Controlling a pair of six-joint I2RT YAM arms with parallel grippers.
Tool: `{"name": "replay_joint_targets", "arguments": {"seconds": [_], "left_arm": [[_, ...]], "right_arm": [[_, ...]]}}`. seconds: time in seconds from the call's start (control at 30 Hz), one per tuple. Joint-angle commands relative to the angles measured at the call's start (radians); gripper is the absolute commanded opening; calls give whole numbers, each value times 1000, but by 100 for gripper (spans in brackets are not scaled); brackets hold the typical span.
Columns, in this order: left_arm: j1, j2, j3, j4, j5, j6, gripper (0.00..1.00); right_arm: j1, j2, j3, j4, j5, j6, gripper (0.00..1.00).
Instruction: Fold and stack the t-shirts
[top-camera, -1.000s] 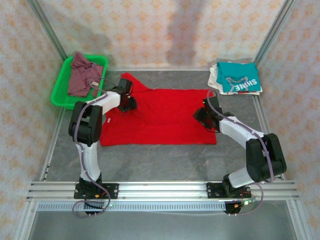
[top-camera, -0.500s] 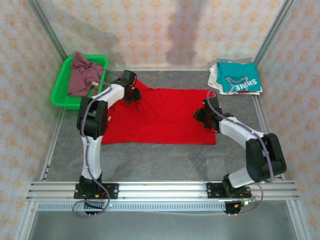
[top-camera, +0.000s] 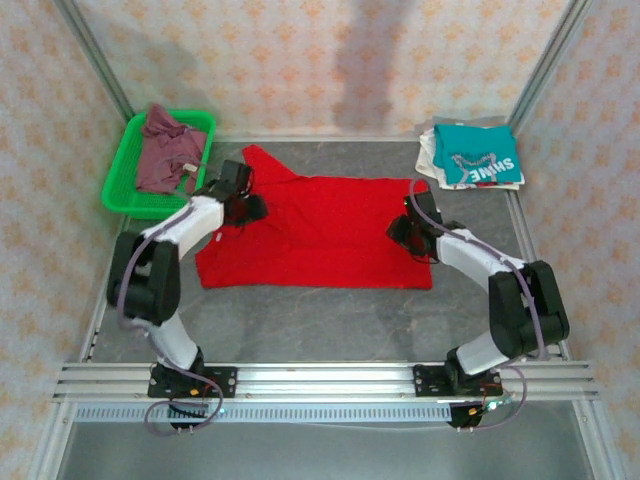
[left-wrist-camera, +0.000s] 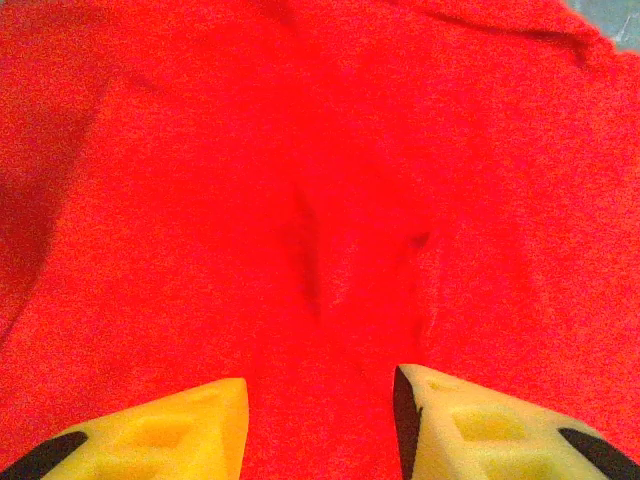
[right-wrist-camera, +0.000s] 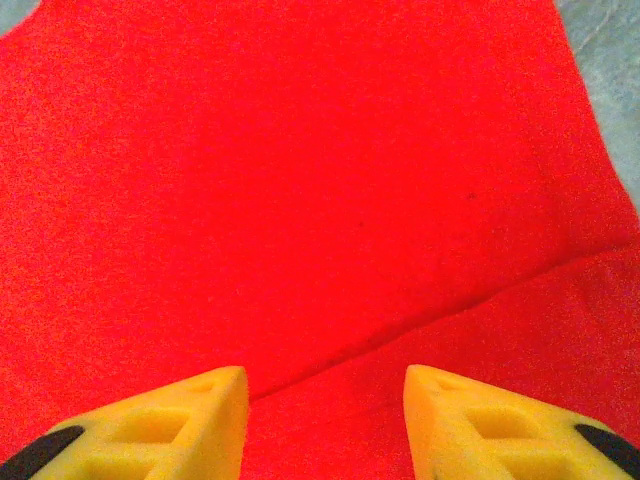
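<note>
While the red shirt (top-camera: 320, 235) is lying flat on the table (top-camera: 330, 320), left gripper (top-camera: 247, 206) and right gripper (top-camera: 401, 232) are hanging over it, fingers spread apart.

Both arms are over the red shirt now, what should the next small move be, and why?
Probably lower the left gripper and right gripper and close on the red t-shirt. Both sets of jaws stand open above the spread cloth, holding nothing, near its left and right ends, so a grip likely comes before any fold.
</note>
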Motion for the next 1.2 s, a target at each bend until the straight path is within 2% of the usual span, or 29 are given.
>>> {"name": "replay_joint_targets", "arguments": {"seconds": [0.0, 0.23, 0.43, 0.73, 0.9, 1.07, 1.17], "left_arm": [[-3, -87, -123, 24, -102, -17, 44], [11, -89, -253, 46, -115, -8, 44], [21, -69, -297, 40, -89, 2, 44], [6, -103, -448, 21, 44, -57, 44], [-83, -180, -500, -15, 53, -130, 44], [-138, -248, -538, -38, 65, -210, 43], [-140, -290, -517, -126, 9, -196, 43]], "right_arm": [[-5, 54, 54, -79, 40, -84, 45], [-5, 219, 190, -172, 45, -170, 45], [-6, 255, 149, -149, 38, -119, 45], [-4, 97, -110, -69, 16, 27, 45], [-5, -31, -234, -54, 16, 96, 45], [-5, -71, -228, -93, 58, 58, 45], [-7, -53, -188, -107, 95, 24, 46]]}}
